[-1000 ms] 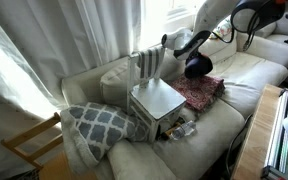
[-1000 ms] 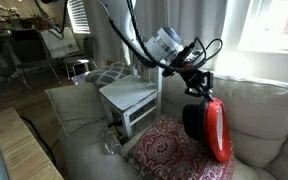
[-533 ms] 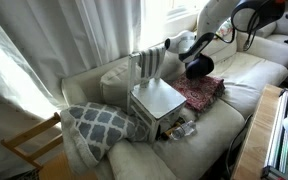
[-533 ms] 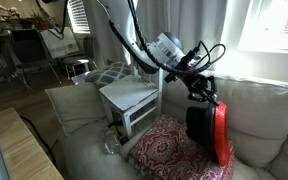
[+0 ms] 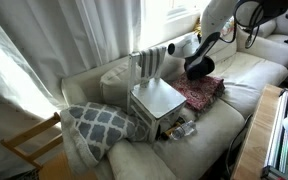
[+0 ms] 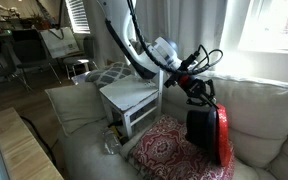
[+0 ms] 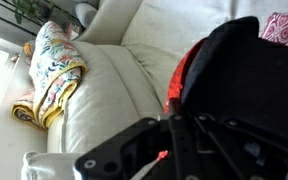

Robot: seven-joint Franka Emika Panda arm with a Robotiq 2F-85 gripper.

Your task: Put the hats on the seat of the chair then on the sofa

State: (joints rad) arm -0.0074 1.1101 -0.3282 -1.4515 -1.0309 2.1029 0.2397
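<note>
Here, the chair (image 6: 132, 98) is seen at the left on the sofa (image 6: 69, 110); small items (image 5: 180, 127) under its seat are a clear plastic bottle and a yellow-and-black object. Just right of it, the hats (image 6: 204, 135) are hung edge-on below the gripper (image 6: 199, 95), over a patterned cloth (image 6: 169, 150), the red one mostly covered by the black. The jaws are closed on the upper brims, though the fingertips cannot be made out in the wrist view.
</note>
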